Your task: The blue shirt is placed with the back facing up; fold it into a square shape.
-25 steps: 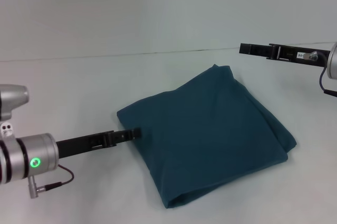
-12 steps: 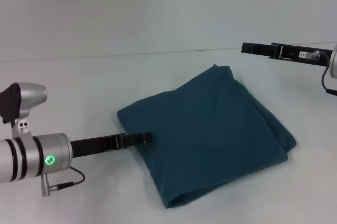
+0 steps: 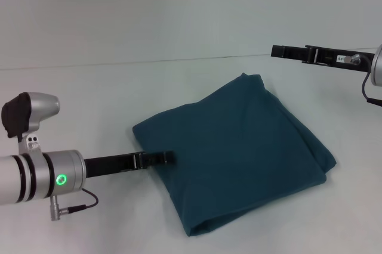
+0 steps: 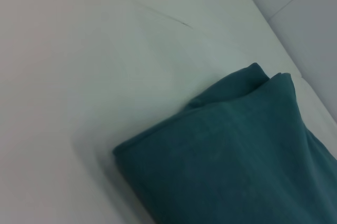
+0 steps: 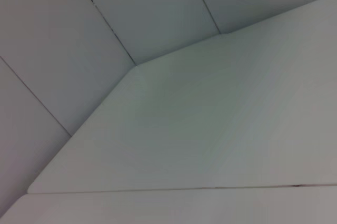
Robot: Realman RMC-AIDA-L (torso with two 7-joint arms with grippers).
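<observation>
The blue shirt (image 3: 239,146) lies folded into a rough square on the white table (image 3: 89,99), plain side up, one corner pointing away from me. My left gripper (image 3: 171,157) reaches in low from the left. Its tip is over the shirt's left edge, and its fingers show as one thin bar, though open, with no cloth lifted. The left wrist view shows the shirt's folded corner (image 4: 237,161) close by. My right gripper (image 3: 274,51) hangs raised at the back right, clear of the shirt, its fingers apart.
The table's far edge meets a pale wall (image 3: 179,9) behind the shirt. The right wrist view shows only bare table (image 5: 210,129) and wall panels. Bare table surrounds the shirt on all sides.
My left gripper has slid to the right, from beside the shirt's left edge to over it. The shirt has kept its shape. The right arm has barely moved.
</observation>
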